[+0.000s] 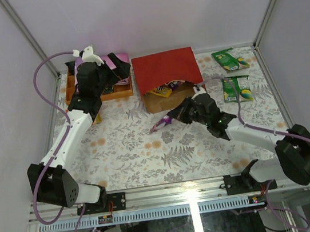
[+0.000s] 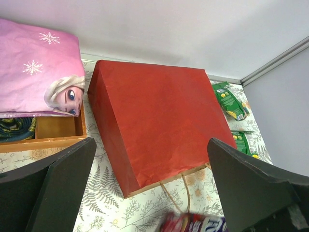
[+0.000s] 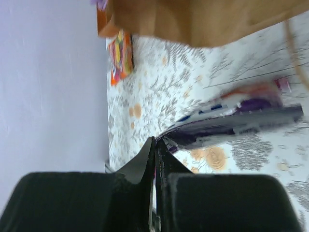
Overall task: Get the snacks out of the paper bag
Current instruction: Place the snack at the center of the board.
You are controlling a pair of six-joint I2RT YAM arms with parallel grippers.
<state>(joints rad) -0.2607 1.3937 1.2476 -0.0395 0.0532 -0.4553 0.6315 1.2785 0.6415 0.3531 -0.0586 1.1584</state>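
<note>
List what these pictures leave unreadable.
Paper bag interior, top view: the red upper wall hides all but the packets at its mouth.
Purple packet in right hand, right wrist view: blurred, print unreadable.
Left wrist view: red-white packet, blurred, cut off by bottom edge.

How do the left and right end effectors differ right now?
The left end effector stands wide open and empty; the right end effector is shut on a purple snack packet. The left one is raised at the back left, facing the red paper bag; the right one is low over the table by the bag's open mouth. Both have two black fingers.
</note>
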